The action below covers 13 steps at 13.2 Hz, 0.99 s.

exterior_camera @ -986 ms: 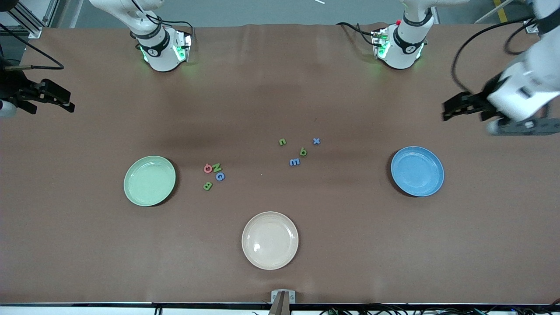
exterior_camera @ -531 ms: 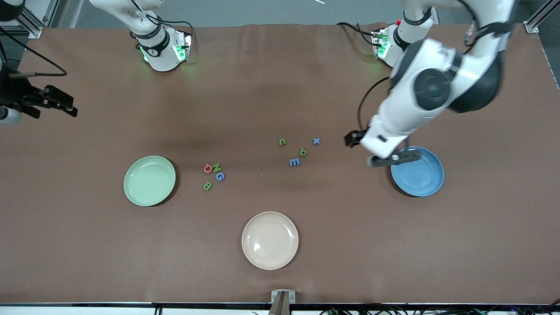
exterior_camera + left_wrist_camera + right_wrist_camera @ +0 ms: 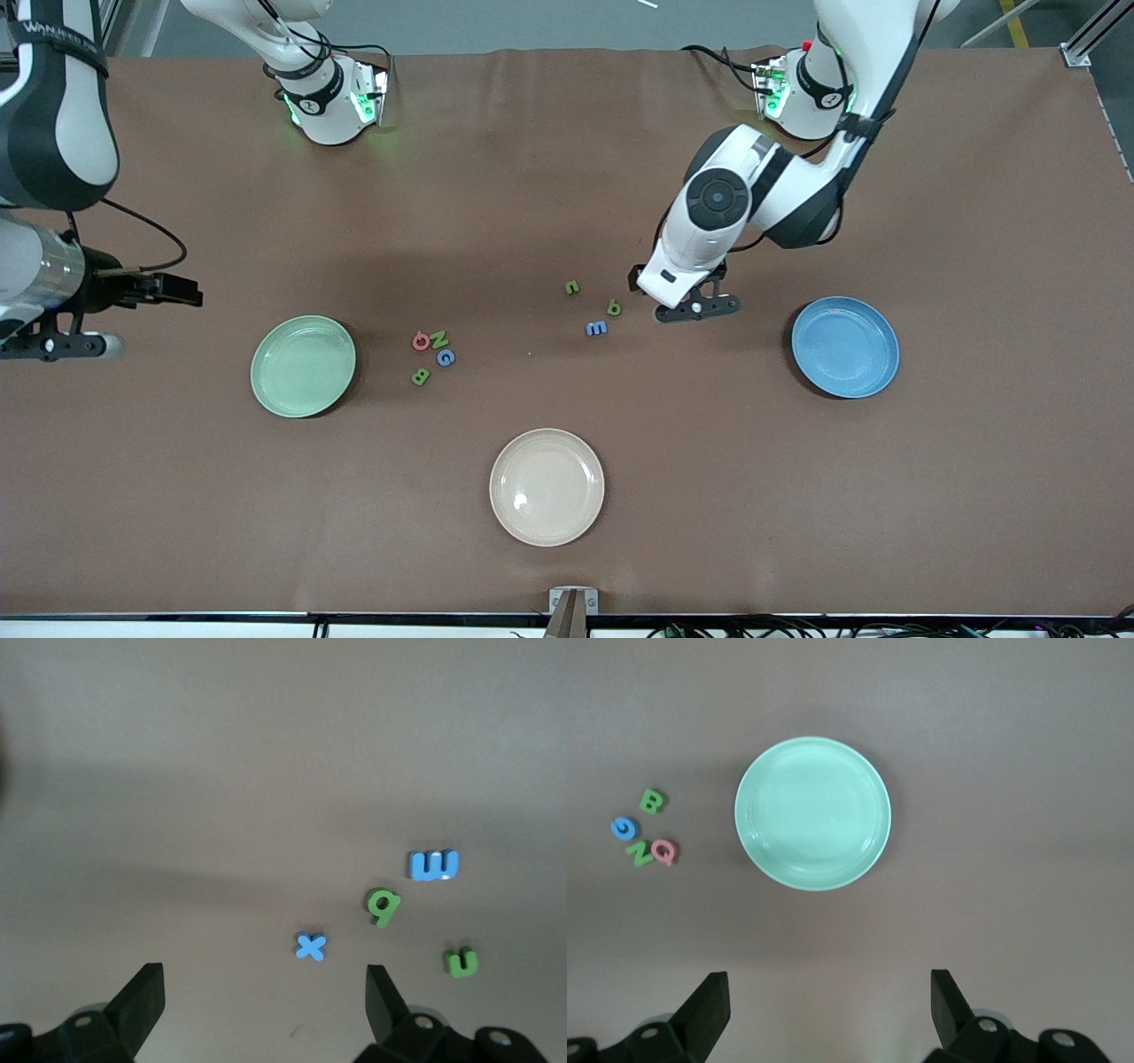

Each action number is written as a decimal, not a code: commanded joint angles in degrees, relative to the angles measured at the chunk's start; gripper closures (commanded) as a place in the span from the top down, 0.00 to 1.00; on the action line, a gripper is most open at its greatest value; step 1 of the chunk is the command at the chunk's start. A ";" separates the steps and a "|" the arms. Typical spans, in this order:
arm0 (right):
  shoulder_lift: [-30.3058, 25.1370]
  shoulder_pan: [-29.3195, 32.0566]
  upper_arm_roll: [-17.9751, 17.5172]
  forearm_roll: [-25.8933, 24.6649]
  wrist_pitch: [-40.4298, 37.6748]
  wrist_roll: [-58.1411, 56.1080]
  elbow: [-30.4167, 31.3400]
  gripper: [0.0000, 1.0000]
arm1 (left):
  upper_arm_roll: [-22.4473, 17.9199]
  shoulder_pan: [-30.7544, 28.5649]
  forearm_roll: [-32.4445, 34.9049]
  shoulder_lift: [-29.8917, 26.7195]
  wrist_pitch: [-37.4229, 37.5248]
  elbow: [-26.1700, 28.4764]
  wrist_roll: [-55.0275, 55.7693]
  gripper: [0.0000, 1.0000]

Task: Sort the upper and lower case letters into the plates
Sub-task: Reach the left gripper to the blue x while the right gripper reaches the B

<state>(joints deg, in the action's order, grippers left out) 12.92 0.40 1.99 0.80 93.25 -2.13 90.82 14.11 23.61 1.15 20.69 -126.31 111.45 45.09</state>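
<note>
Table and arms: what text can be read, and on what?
"Q": pink piece.
"N": green piece.
"G": blue piece.
"B": green piece.
"m": blue piece.
"x": blue piece.
"n" or "u": green piece, unclear which.
"q" or "b": green piece, unclear which.
Print on right arm's sleeve: too blurred.

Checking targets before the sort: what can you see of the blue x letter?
The blue x letter is a small, flat, bright blue lowercase piece, foam-like in look, lying flat on the brown table. It sits apart from the green q, blue m and green n, touching none. The left tool hangs over it, fingers open; nothing touches it. The front view hides it under that arm.
</note>
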 commanded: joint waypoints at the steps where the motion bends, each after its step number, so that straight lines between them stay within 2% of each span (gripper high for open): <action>1: 1.05 -1.44 -0.58 0.07 3.76 7.98 0.40 1.00 | -0.22 1.60 1.40 -0.03 -5.94 4.64 2.46 1.00; 3: 3.67 -4.25 -0.32 -2.81 7.54 8.81 0.15 1.00 | -0.31 2.92 1.48 1.89 -10.16 5.97 2.37 1.00; 4: 4.47 -4.26 -0.40 -5.44 10.00 8.81 0.41 1.00 | -0.31 3.10 1.48 3.03 -12.44 6.58 2.46 1.00; 5: 6.39 -3.92 -0.49 -5.64 11.07 8.99 0.50 1.00 | -0.31 3.28 1.48 4.17 -15.08 7.20 2.46 1.00; 8: 8.17 -4.26 -0.49 -1.17 13.00 11.86 1.46 1.00 | -0.48 3.98 1.75 6.29 -19.23 8.17 2.46 0.99; 11: 9.48 -7.41 -0.49 0.24 15.98 24.66 4.09 1.00 | -0.40 3.54 5.79 8.84 -20.98 8.17 2.81 0.97; 13: 9.40 -10.84 -0.58 0.60 23.18 39.77 9.09 1.00 | -0.40 3.63 5.79 9.20 -20.99 8.17 4.47 0.90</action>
<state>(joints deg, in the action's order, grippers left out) 23.19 -7.17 1.20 0.83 111.37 26.62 95.15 13.89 27.00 5.55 29.93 -146.34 119.23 47.37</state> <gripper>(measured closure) 0.000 0.053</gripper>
